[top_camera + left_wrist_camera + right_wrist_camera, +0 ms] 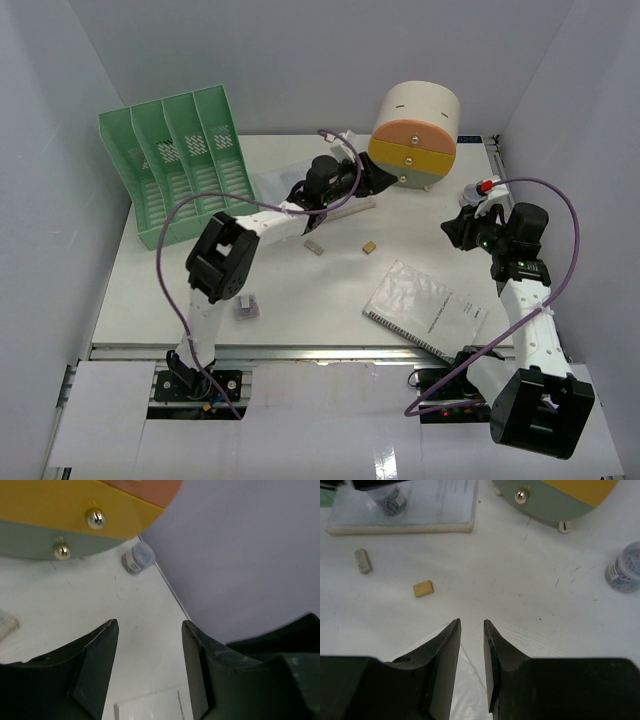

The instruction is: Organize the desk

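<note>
Well, the surface (300,290) is the big white top under everything, and it runs from the near edge by the arms to the far wall. It looks hard, flat and heavy, so you do not lift it. I think you tidy it by picking up what lies on it. Your left fingers (100,650) are partly open at the far side, close to the round drawer box (415,135), with nothing between them. Your right fingers (447,650), over on the right, are almost closed with only a thin gap, and they hold nothing too. The yellow eraser (423,588) and the grey eraser (363,560) look light and a bit squashy, so pinch each across its short sides. The notebook (425,310) near you lies flat and thin, so I would take it by an edge. The small jar (623,571) looks round and may slip.
</note>
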